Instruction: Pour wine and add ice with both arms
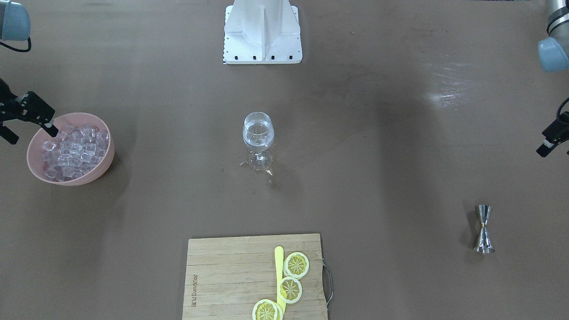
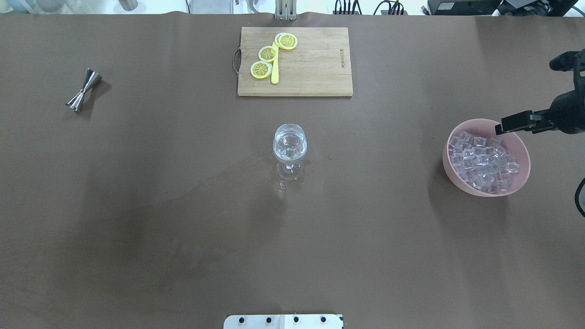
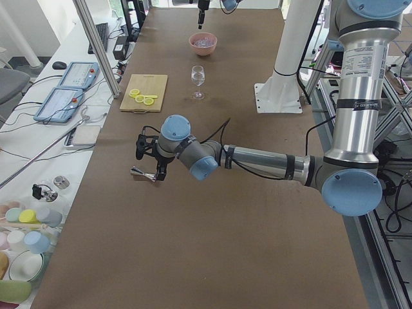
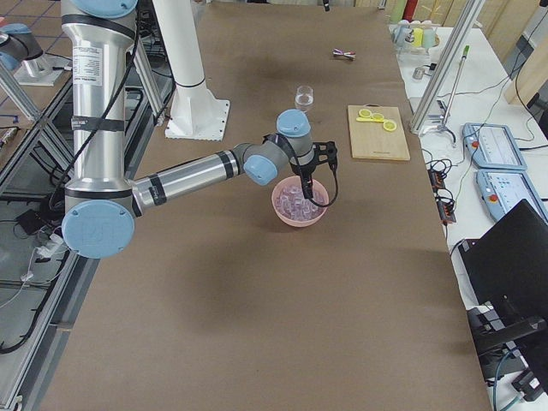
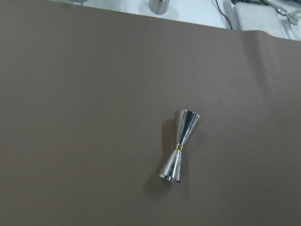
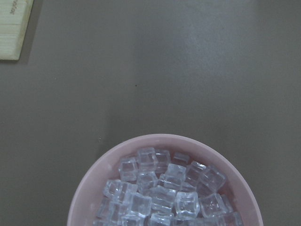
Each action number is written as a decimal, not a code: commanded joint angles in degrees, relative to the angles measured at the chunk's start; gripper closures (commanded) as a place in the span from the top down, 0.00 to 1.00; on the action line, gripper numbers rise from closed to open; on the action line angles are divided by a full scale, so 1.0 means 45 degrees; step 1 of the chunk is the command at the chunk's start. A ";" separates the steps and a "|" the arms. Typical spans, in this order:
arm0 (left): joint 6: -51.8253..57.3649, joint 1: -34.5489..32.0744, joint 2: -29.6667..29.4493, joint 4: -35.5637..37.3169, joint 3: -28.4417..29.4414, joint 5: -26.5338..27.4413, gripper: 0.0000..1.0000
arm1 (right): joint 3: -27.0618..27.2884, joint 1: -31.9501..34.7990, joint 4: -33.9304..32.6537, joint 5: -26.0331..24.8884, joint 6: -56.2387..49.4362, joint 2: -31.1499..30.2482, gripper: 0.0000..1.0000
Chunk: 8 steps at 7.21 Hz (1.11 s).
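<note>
A stemmed glass stands mid-table with a small amount of clear wine in it; it also shows in the overhead view. A pink bowl holds many clear ice cubes, also seen in the right wrist view. My right gripper hovers over the bowl's outer rim, open and empty, one finger above the ice. My left gripper hangs open and empty above a steel jigger lying on its side.
A wooden cutting board with lemon slices and a yellow knife lies on the far side of the table. Small wet spots lie around the glass foot. The white robot base stands at the near edge.
</note>
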 commanded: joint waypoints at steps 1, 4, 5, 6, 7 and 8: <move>0.0978 -0.0218 0.0094 0.1470 -0.0242 -0.1073 0.98 | -0.0003 -0.0290 -0.0011 -0.0123 -0.0085 -0.0325 1.00; 0.1405 -0.0764 0.0932 0.1475 -0.0612 -0.1606 0.98 | -0.0120 -0.1459 -0.0790 -0.0181 -0.0046 0.0044 0.99; 0.1545 -0.0844 0.1148 0.1436 -0.0730 -0.1606 0.98 | -0.0410 -0.1617 -0.0792 -0.0278 -0.0065 0.0258 0.96; 0.1546 -0.0845 0.1324 0.1436 -0.0944 -0.1606 0.98 | -0.0993 -0.1619 -0.0792 -0.0279 -0.0065 0.0667 0.96; 0.1546 -0.0864 0.1519 0.1436 -0.1236 -0.1587 0.98 | -0.1424 -0.1619 -0.0792 -0.0279 -0.0065 0.0980 0.95; 0.1546 -0.0864 0.1521 0.1436 -0.1258 -0.1586 0.98 | -0.1448 -0.1580 -0.0792 -0.0259 -0.0065 0.0964 0.84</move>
